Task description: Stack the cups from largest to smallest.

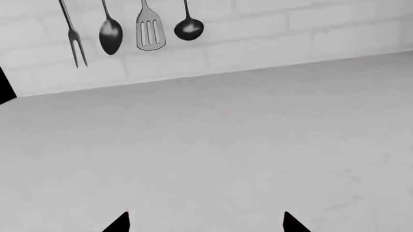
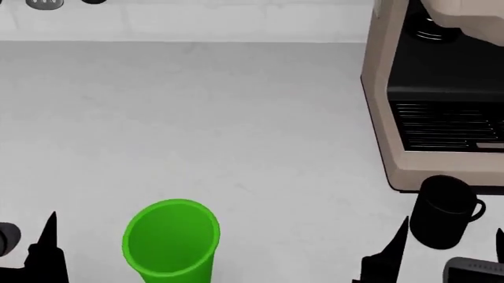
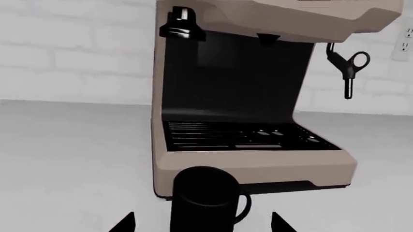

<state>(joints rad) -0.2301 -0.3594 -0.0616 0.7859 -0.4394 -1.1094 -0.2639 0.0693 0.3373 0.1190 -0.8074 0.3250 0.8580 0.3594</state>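
Fingertips of my right gripper (image 3: 202,223) stand spread either side of the black mug (image 3: 204,200), not yet touching; I should advance squarely, clear of its handle. My left gripper (image 1: 205,223) hangs open, empty. Green tumbler (image 2: 171,244) waits upright; coffee machine (image 3: 252,96) looms just behind the black mug.

Head view looks steeply down on the pale grey countertop (image 2: 236,118). Right wrist view sits low, close, facing the beige-and-black coffee machine (image 3: 252,96) — shared with head view's right edge. Left wrist view faces the white brick wall (image 1: 290,29).
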